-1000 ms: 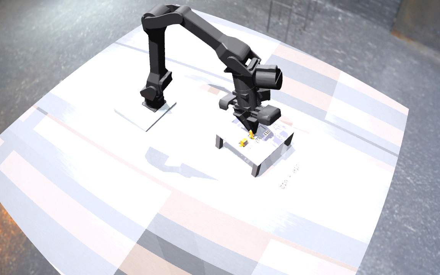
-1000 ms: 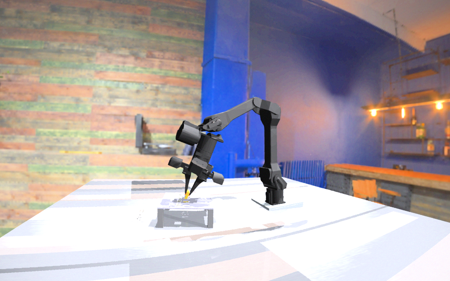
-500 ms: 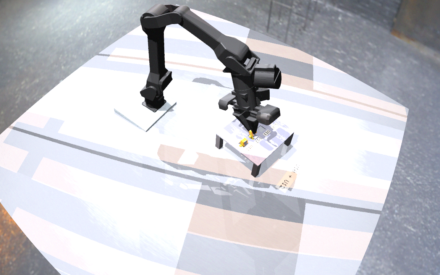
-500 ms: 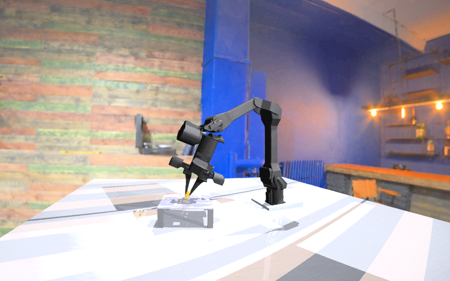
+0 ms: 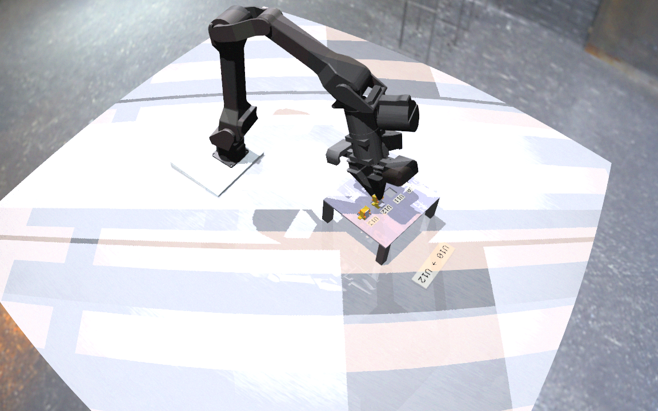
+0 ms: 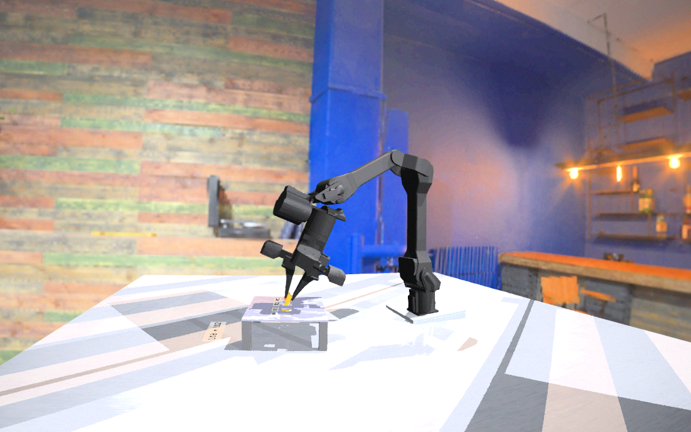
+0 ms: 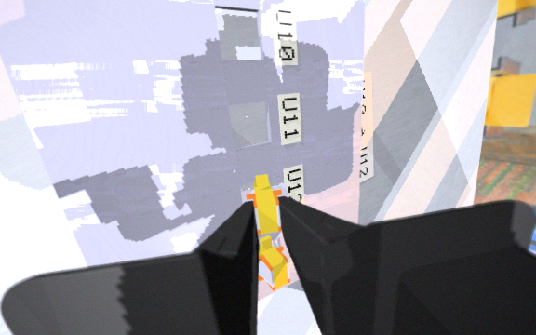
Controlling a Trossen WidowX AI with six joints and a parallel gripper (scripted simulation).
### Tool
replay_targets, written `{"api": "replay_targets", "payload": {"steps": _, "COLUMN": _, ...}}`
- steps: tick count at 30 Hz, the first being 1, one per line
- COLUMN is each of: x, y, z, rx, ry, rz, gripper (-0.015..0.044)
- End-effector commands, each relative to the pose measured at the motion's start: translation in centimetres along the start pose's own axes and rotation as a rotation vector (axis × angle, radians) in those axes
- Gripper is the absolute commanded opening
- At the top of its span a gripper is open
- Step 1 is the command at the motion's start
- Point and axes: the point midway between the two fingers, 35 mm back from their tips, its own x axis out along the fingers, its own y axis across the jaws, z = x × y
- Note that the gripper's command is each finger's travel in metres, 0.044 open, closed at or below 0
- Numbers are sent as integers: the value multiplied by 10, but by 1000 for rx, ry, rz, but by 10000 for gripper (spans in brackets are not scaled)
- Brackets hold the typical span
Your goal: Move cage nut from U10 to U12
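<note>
The cage nut [image 5: 376, 199] [image 6: 288, 299] [image 7: 267, 211] is out of U10 and stands at hole U12, pinched between the fingers [image 5: 377, 197] [image 6: 290, 298]. In the wrist view, holes U10 [image 7: 241, 34] and U11 [image 7: 249, 123] in the rail plate [image 5: 387, 232] [image 6: 262, 315] [image 7: 110, 84] are both empty. The other nut [image 5: 363, 212] [image 7: 274, 266] sits by U13. Lifting out and carrying across look done; seating, release and withdrawal remain. Whether any part of the held nut is down inside U12, or its wings are under the plate, I can't fairly tell from these angles.
</note>
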Motion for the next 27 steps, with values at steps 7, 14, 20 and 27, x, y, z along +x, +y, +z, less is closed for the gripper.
{"api": "replay_targets", "payload": {"steps": 7, "x": -3, "y": 0, "z": 0, "rx": 7, "ry": 1, "rz": -24, "gripper": 31}}
{"api": "replay_targets", "payload": {"steps": 14, "x": -3, "y": 0, "z": 0, "rx": 8, "ry": 1, "rz": -27, "gripper": 31}}
{"api": "replay_targets", "payload": {"steps": 20, "x": -3, "y": 1, "z": 0, "rx": 8, "ry": 1, "rz": -32, "gripper": 31}}
{"api": "replay_targets", "payload": {"steps": 27, "x": -3, "y": 2, "z": 0, "rx": 8, "ry": 1, "rz": -43, "gripper": 31}}
